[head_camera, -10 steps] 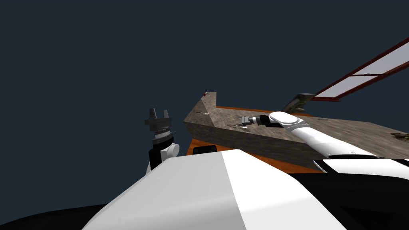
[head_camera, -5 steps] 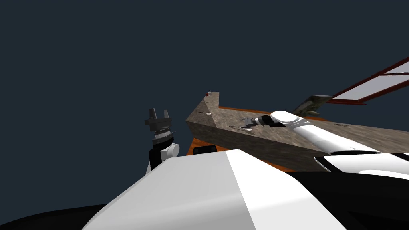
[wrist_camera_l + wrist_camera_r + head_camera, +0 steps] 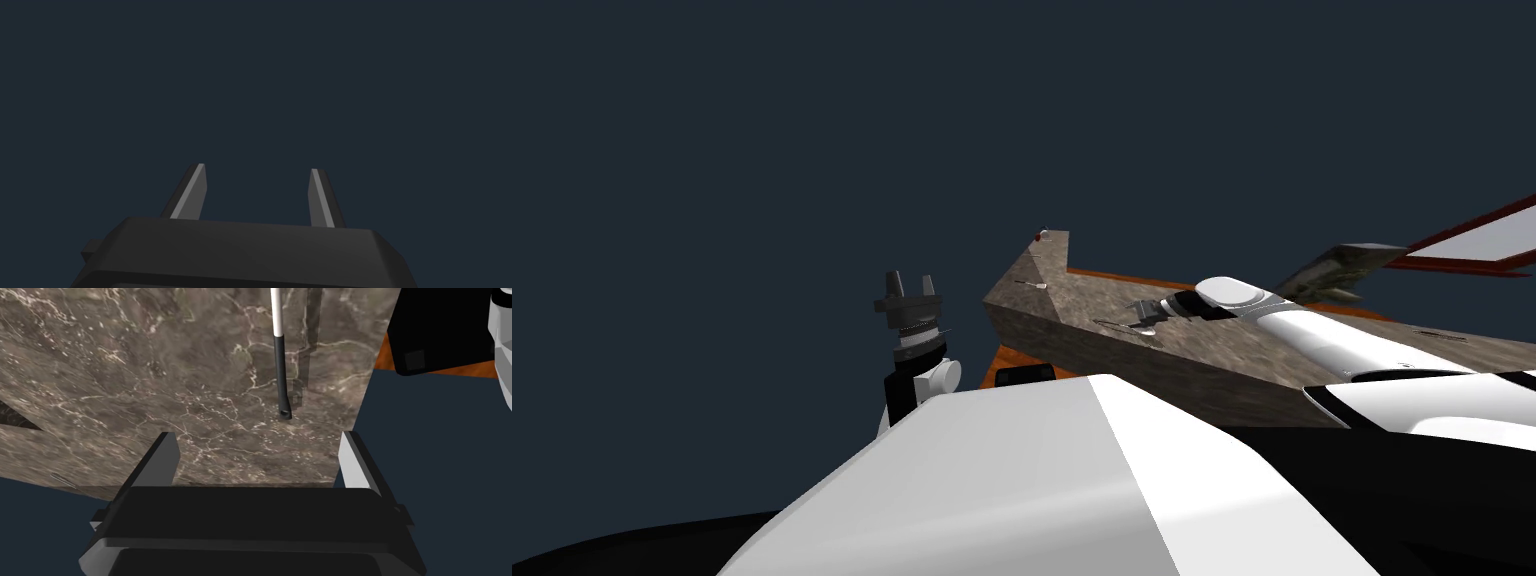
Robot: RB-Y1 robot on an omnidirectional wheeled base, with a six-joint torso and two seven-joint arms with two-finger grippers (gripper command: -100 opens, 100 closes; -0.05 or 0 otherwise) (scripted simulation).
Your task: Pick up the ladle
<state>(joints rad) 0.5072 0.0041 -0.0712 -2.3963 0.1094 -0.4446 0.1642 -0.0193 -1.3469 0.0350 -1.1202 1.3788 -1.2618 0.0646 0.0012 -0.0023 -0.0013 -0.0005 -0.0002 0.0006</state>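
Ladle [image 3: 279, 358] is lying flat on the counter [image 3: 125, 363], its handle end just beyond the right gripper [image 3: 257, 433]. The fingers are being held wide apart so the handle can be straddled. The left gripper [image 3: 257, 167], also open, is being held raised aside.

Count, by kind:
- Grippers: 2, the left gripper [image 3: 256, 167] and the right gripper [image 3: 257, 434].
- Fingers [image 3: 192, 195]: 2 per gripper, 4 in all.
- Counters: 1, a brown veined countertop [image 3: 1212, 345] with a single corner bend.
- Utensils on it: at least 4, namely 1 ladle [image 3: 282, 383] with a white and dark handle, and at least 3 slim utensils too small to identify.
- Small red objects: 1 red item [image 3: 1039, 237] at the far corner.
- Windows: 1 red-framed window [image 3: 1477, 243].
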